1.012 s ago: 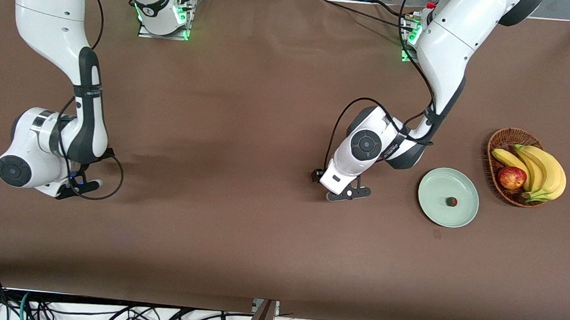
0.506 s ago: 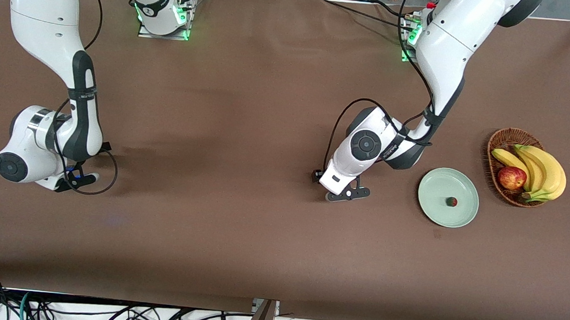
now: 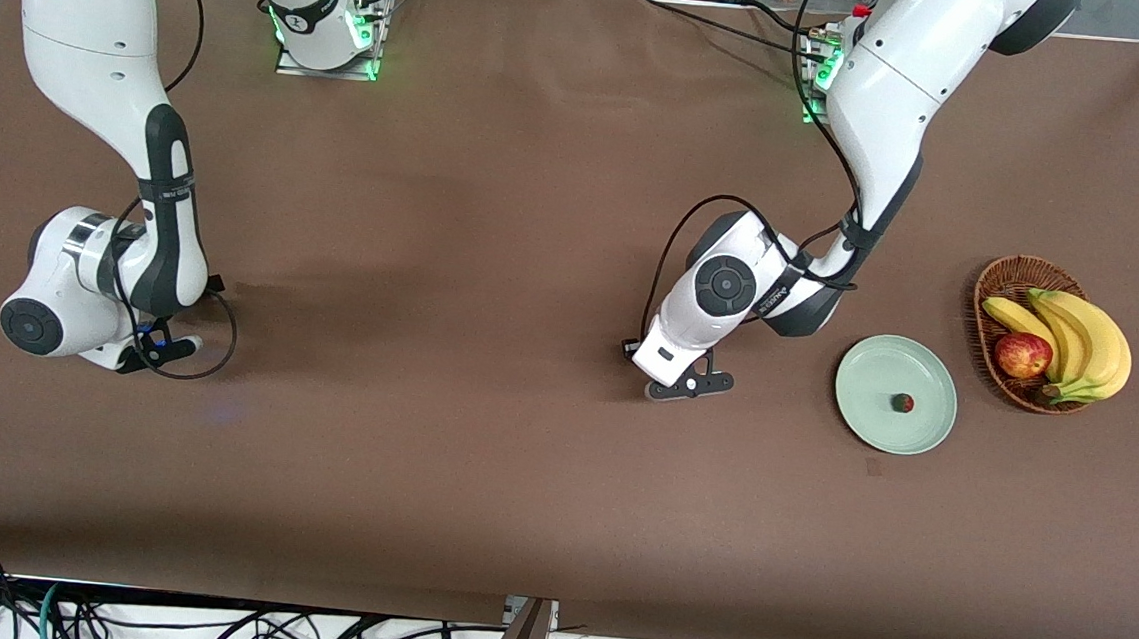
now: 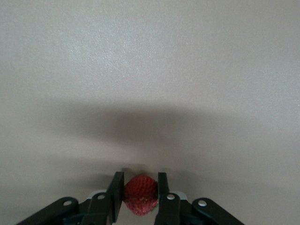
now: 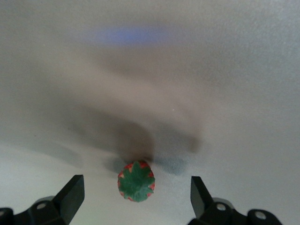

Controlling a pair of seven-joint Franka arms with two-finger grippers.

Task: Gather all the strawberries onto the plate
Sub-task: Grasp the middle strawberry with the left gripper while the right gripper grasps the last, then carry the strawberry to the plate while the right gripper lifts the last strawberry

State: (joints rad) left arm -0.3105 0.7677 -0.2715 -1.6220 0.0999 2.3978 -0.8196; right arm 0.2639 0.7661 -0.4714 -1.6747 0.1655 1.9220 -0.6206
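berries soft and light, so pinch midbody gently: left gripper [image 4: 140, 194] jaws clamped on strawberry [image 4: 139, 194], right gripper [image 5: 136, 192] jaws apart over another strawberry [image 5: 136, 181] on desk [image 3: 478, 474].

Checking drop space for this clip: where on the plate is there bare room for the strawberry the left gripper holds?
The plate carries one strawberry off centre; the rest is bare, widest on its side toward the left gripper, shut on its strawberry. Crowding is beside the plate: the basket with bananas and apple.
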